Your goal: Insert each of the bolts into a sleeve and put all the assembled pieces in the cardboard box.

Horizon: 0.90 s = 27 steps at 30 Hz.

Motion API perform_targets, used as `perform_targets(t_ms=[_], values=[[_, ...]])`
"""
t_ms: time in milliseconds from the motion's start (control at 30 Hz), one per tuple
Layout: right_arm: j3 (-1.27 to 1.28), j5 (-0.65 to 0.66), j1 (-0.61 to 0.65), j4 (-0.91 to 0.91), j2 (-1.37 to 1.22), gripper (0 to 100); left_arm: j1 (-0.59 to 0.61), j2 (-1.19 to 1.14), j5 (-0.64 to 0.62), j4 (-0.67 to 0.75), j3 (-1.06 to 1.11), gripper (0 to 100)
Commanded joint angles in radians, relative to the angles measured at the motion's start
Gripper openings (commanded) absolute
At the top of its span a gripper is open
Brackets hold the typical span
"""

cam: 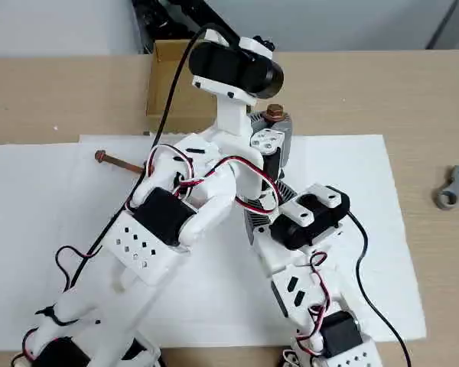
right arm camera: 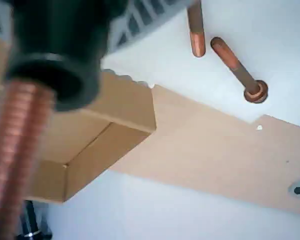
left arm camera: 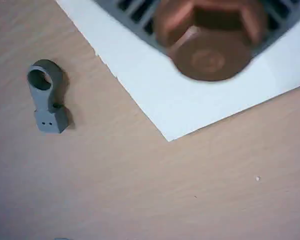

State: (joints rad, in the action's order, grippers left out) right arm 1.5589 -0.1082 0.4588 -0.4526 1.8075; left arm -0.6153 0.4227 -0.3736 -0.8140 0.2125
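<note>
Judging from the layout, the task is partly complete. One copper hex-head bolt [cam: 274, 114] is seated in a dark smooth plastic sleeve [cam: 288, 126]. This assembly sits over the far edge of the white paper sheet [cam: 352, 176], just right of the brown cardboard box [cam: 162, 76], where the left arm [cam: 161, 222] and the right arm [cam: 306, 218] meet. It is not yet in the box.

Tool state: how far either arm's gripper is open, and which one carries the assembly, cannot be told.

Orientation: the bolt head faces upward in the high view, so the long axis is judged roughly upright. In the right wrist view the threaded shank [right arm camera: 12, 150] projects from the dark round sleeve [right arm camera: 55, 55] at the opposite end, so the bolt passes right through.

Remaining work: a loose copper bolt [cam: 121, 162] lies flat near the sheet's far edge, toward its left, with the head pointing at the left edge. A second bare shank [right arm camera: 196, 30] lies just beside it. Both appear to need sleeves. The box contents are hidden. A small grey eye-ended part [cam: 451, 187] lies on the bare wooden worktop [cam: 61, 92] beyond the sheet's right edge.
</note>
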Motion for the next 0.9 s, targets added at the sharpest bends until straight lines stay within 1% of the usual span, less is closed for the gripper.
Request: perform_targets(t_ms=[0, 300, 567, 700, 867], values=[[-0.044, -0.011, 0.012, 0.013, 0.005, 0.3, 0.009, 0.071, 0.009, 0.031, -0.021, 0], [-0.044, -0.011, 0.012, 0.013, 0.004, 0.3, 0.009, 0.091, 0.025, 0.034, 0.038, 0], [-0.044, -0.011, 0.012, 0.012, 0.004, 0.3, 0.011, 0.091, 0.058, 0.127, 0.131, 0], [-0.044, -0.011, 0.012, 0.012, 0.004, 0.3, 0.015, 0.091, 0.092, 0.130, 0.139, 0], [-0.044, -0.011, 0.012, 0.012, 0.004, 0.3, 0.028, 0.092, 0.094, 0.124, 0.163, 0]])
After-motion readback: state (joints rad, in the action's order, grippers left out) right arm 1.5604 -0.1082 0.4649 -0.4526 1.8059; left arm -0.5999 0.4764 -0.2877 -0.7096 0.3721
